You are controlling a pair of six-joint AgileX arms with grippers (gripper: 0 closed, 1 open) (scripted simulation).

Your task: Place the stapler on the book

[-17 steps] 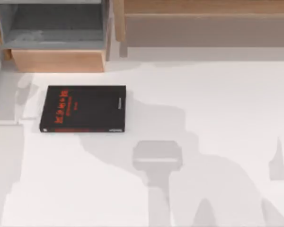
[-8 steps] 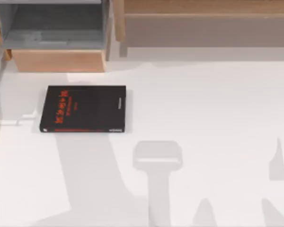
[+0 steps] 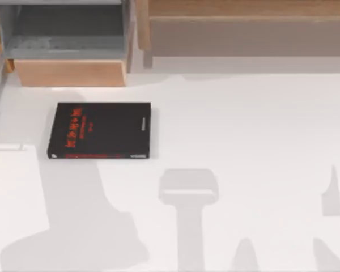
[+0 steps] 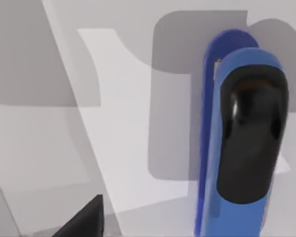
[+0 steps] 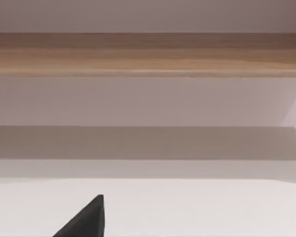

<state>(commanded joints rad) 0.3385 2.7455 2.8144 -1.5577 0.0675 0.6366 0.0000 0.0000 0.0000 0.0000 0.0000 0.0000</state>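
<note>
The book (image 3: 99,130), black with red lettering, lies flat on the white table at the left, in front of the wooden cabinet. The stapler (image 4: 241,143) is bright blue with a glossy black upper part. It fills the side of the left wrist view, close to the camera, with white table behind it. A dark part of my left gripper (image 4: 86,219) shows beside the stapler and apart from it. A dark part of my right gripper (image 5: 86,217) shows above the table, facing the wooden shelf.
An open wooden cabinet (image 3: 68,45) with a grey inside stands at the back left. A long wooden shelf (image 3: 249,28) runs along the back right. Arm shadows lie across the front of the table (image 3: 260,124).
The large shadow on the table has slid from the middle toward the front left. The book has stayed where it was.
</note>
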